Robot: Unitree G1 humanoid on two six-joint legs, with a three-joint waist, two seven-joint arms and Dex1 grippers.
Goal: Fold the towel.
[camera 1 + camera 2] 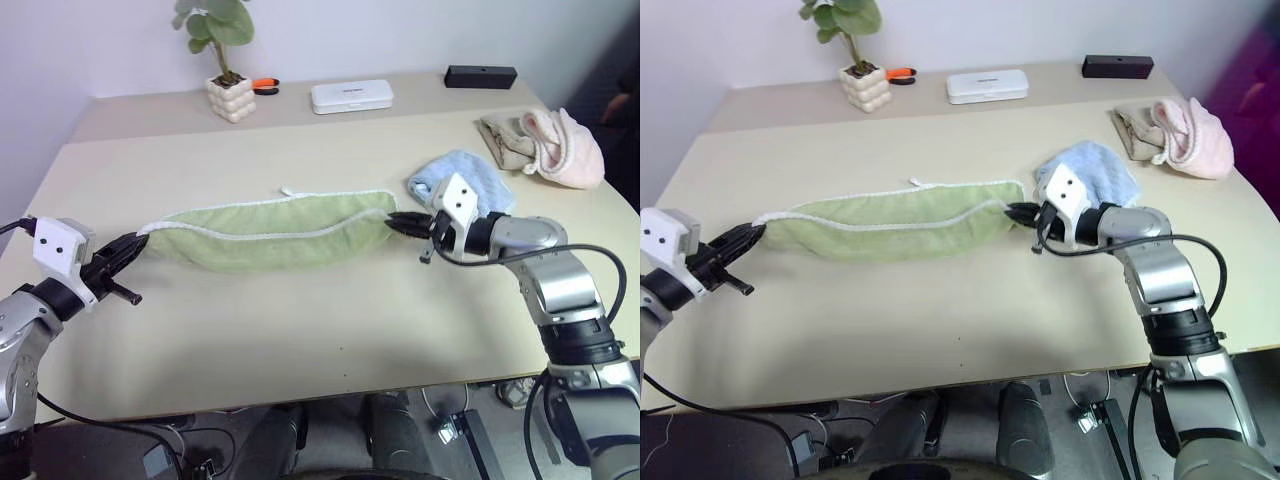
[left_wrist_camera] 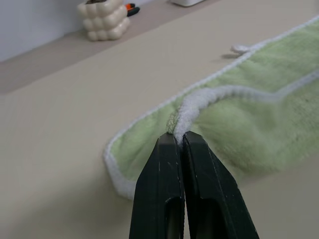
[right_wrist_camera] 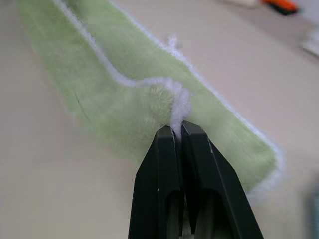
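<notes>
Towel [image 1: 270, 232]: light green, white-edged, stretched in a long band across the middle of the table [image 1: 300, 330], sagging between my two grips. My left gripper [image 1: 132, 246] pinches its left-end edging; my right gripper [image 1: 395, 222] pinches its right-end edging. Light blue towel [image 1: 462, 175] lies just behind my right gripper.

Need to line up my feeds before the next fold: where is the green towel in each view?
Left eye: towel centre, stretched between both claws.
Right eye: towel centre-left.
Left wrist: towel ahead of the shut fingers.
Right wrist: towel ahead of the shut fingers.
Shared landmark: whitish edging.
</notes>
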